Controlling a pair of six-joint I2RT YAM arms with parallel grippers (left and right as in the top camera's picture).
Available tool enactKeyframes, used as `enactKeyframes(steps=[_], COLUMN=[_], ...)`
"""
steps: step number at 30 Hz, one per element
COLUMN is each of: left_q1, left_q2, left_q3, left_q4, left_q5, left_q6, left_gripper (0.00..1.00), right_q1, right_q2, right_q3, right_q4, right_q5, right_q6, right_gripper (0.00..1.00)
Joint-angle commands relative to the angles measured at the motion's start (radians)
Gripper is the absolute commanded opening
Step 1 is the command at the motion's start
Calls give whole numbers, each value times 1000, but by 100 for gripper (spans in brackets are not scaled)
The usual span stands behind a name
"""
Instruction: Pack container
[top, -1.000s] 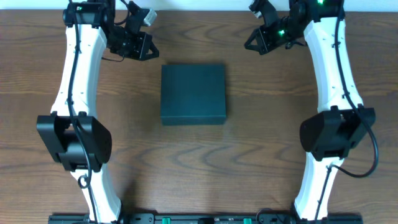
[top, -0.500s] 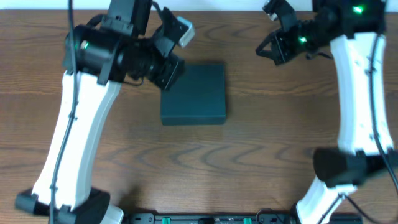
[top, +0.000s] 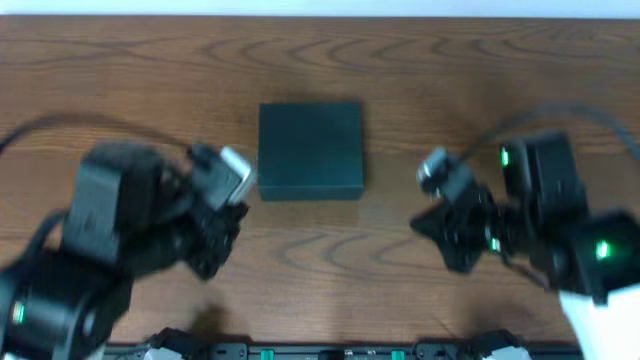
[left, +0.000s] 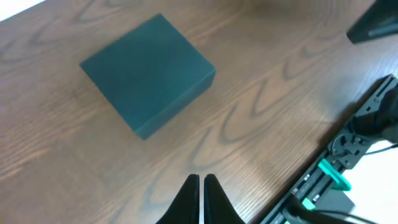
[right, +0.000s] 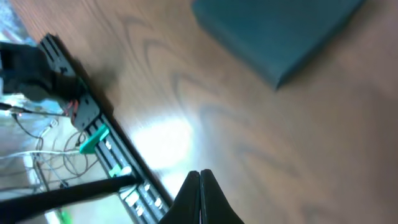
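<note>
Brown wood-grain table (top: 420, 60), smooth, slight sheen. Dark matte container (top: 310, 150) lying flat at centre, a bit toward the far edge. Roughly square, shallow, rigid, crisp corners, plain top, closed. Black mounting rail (left: 339, 165) with green clips along the near edge. Left gripper (left: 202, 182) near-left of the container and well apart from it, fingers pressed together, holding nothing. Right gripper (right: 199, 175) near-right, fingers likewise together, empty. Both arms motion-blurred in the overhead view.
</note>
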Motion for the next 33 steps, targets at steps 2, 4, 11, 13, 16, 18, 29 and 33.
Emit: enactKeyframes(steps=[2,4,11,13,16,18,29,33], left_q1=[1,1,1,1,1,1,0,10], left_q2=[-142,-183,-196,-196,-196,-196,-201,-239], left_q3=[-175,-225,-253,-253,-253,-253,-253,-253], left_q4=[68,90,74,74,74,74,74,39], left_q5=[0,0,-3,-3,-3,-3,-3,-73], left_q6=[-71,-108,-142,-142,-142,-142,-142,-118], left_gripper=[6,66,95,95,95,95,95,96], right_q1=[13,13,13,13,13,13,13,13], right_q2=[-165,-219,-278,-278,-278,-278,-278,-278], right_q3=[-166,-203,-225,-225,-225,-225,-225,-225], right_q4=[27,29,29,29,28,29,28,29], right_q5=[5,6,5,6,5,6,5,5], right_q6=[135,175,267,267,267,267,267,267], right_gripper=[10,67,99,99,99,99,99,99])
